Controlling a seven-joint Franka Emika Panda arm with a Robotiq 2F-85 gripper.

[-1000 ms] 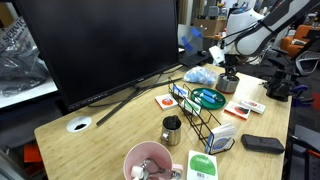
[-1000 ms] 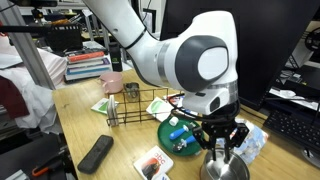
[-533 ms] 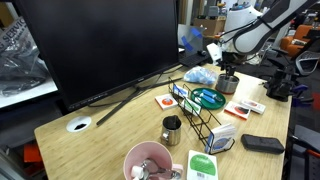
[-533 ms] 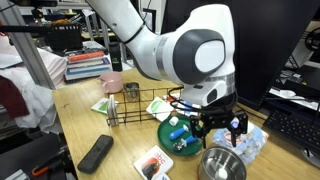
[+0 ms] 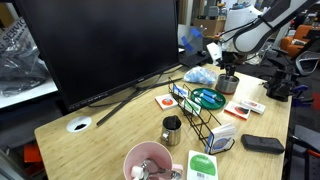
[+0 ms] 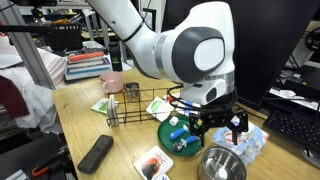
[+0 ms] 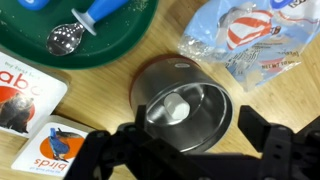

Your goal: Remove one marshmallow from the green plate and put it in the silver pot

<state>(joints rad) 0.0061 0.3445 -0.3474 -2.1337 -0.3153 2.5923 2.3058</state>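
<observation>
Now the gripper (image 7: 188, 145) hangs over the silver pot (image 7: 210, 100) at frame centre with its jaws spread apart, one white marshmallow (image 7: 176, 108) lying inside, the green plate (image 7: 120, 45) at upper left.

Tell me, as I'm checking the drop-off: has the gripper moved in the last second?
Yes. The gripper rose: a second ago its fingers reached down to the silver pot; now they hang clear above its rim, jaws open.
</observation>
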